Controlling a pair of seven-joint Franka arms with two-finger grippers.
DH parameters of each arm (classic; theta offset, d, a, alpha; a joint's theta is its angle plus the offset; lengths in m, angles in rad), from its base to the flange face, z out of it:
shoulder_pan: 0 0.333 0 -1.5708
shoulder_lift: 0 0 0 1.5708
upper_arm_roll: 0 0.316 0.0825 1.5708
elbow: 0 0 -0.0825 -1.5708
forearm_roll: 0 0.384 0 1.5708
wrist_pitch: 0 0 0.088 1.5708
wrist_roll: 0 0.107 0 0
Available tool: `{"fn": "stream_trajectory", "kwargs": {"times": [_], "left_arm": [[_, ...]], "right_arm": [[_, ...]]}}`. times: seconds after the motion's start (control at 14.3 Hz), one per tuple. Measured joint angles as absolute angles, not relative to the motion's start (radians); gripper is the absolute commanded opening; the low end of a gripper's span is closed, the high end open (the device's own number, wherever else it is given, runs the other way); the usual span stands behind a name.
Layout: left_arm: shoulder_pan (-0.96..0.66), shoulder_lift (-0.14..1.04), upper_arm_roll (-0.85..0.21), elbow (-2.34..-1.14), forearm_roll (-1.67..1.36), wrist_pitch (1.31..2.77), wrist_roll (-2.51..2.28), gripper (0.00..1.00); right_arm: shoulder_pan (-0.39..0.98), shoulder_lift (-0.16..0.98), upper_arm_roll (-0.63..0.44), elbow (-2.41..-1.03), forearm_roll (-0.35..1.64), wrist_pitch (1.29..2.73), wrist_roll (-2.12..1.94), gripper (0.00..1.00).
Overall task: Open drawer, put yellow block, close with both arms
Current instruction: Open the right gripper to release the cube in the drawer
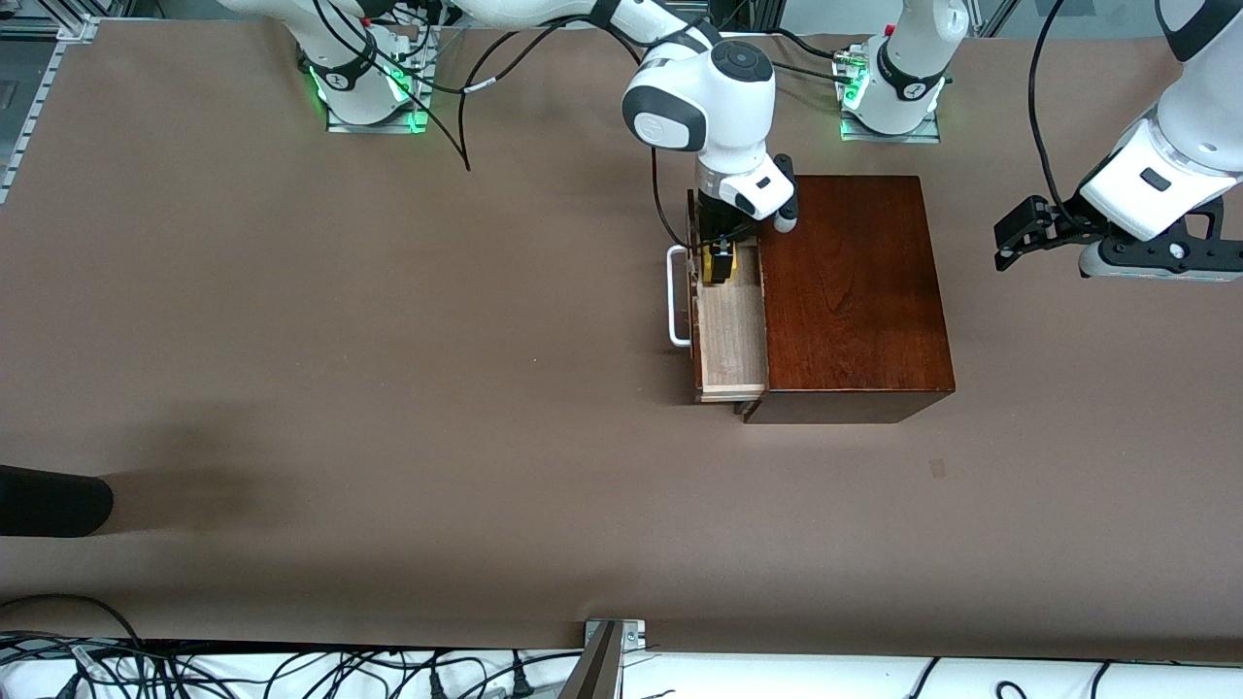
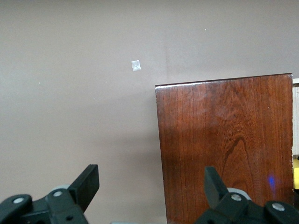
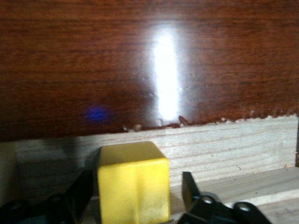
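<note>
With drawer [image 1: 730, 335] open, yellow block [image 1: 726, 260] inside (upright)

We see a brown matte table [image 1: 388, 388] w/ a soft shadow near a dark object [image 1: 49, 500] at its edge. Green lights [image 1: 413, 121] glow at the top; tangled black cables [image 1: 291, 675] lie on white along the bottom.

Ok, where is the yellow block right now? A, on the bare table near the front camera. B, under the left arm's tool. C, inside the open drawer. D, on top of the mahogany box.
C: the yellow block sits in the open drawer, between the fingers of the right tool.
</note>
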State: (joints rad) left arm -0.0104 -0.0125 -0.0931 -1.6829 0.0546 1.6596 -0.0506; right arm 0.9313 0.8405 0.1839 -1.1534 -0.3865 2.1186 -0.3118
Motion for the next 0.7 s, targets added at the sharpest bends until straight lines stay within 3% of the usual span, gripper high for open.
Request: {"fn": "stream_trajectory", "kwargs": {"times": [0.28, 0.7], "left_arm": [[-0.01, -0.012, -0.093, -1.683, 0.055, 1.66, -0.051, 1.0], [-0.014, -0.012, -0.098, -1.683, 0.054, 1.66, -0.048, 1.0]], "right_arm": [[0.917, 0.816, 0.183, -1.073, -0.363, 2.031, -0.31, 1.0], [0.77, 0.634, 0.178, -1.03, -0.275, 1.911, -0.312, 1.0]]}}
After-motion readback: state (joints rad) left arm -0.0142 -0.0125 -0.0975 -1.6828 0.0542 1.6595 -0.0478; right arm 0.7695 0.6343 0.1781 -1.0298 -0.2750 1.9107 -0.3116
